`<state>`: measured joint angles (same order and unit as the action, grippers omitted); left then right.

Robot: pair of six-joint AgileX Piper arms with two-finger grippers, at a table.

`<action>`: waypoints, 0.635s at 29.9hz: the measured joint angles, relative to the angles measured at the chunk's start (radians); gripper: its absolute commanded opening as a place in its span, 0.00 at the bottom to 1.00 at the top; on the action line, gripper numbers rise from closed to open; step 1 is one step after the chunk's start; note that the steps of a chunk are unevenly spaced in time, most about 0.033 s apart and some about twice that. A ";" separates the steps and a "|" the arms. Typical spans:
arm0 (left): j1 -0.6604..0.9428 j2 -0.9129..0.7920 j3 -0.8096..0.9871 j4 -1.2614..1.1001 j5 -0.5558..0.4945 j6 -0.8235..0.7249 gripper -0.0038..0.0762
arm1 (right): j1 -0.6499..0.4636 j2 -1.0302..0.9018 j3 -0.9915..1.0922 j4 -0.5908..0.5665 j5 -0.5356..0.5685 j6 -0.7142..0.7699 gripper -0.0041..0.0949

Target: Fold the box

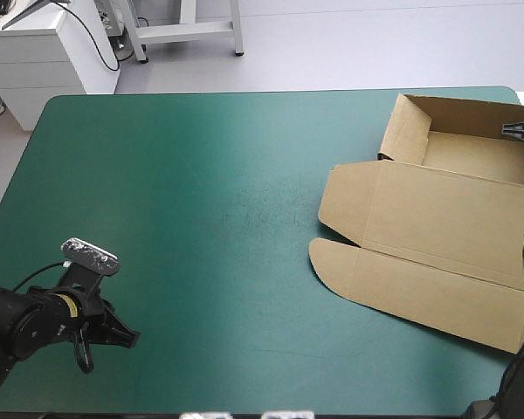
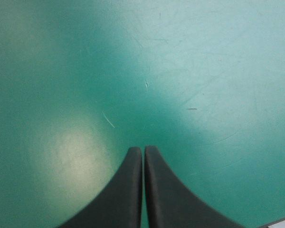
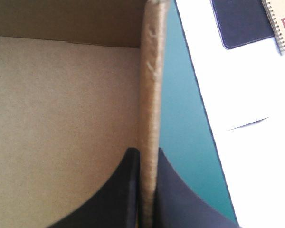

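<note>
Your left claw [image 2: 143, 150] hangs closed tight over bare teal-green surface [image 1: 201, 175] by the near left corner. The brown box [image 1: 437, 214] lies along the right side: lid [image 1: 419, 279] flat toward the near edge, open tray [image 1: 476, 161] beyond it. Your right claw [image 3: 149, 151] grips the tray's far right wall [image 3: 152, 85].

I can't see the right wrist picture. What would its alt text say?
The right tool is shut on an upright wall of the box, one black finger inside, one outside. The brown floor of the box lies on the inner side, and the teal-green cover shows on the outer side.
</note>
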<state>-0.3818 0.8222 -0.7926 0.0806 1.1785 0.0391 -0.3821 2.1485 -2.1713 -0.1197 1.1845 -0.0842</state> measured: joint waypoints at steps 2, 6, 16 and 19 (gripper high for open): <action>0.000 0.000 0.000 0.001 -0.001 0.000 0.04 | -0.016 0.000 0.000 0.000 0.005 -0.022 0.04; 0.000 0.000 0.000 0.001 -0.001 -0.003 0.04 | -0.037 0.000 0.000 0.000 0.007 -0.045 0.23; 0.000 0.000 0.000 -0.003 -0.002 -0.003 0.04 | -0.072 0.000 -0.001 -0.017 0.019 -0.065 0.86; 0.000 0.000 0.000 -0.003 -0.004 -0.003 0.04 | -0.072 0.000 -0.002 0.037 0.026 -0.073 0.78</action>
<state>-0.3818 0.8222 -0.7926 0.0772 1.1744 0.0358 -0.4540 2.1485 -2.1733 -0.0830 1.2103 -0.1568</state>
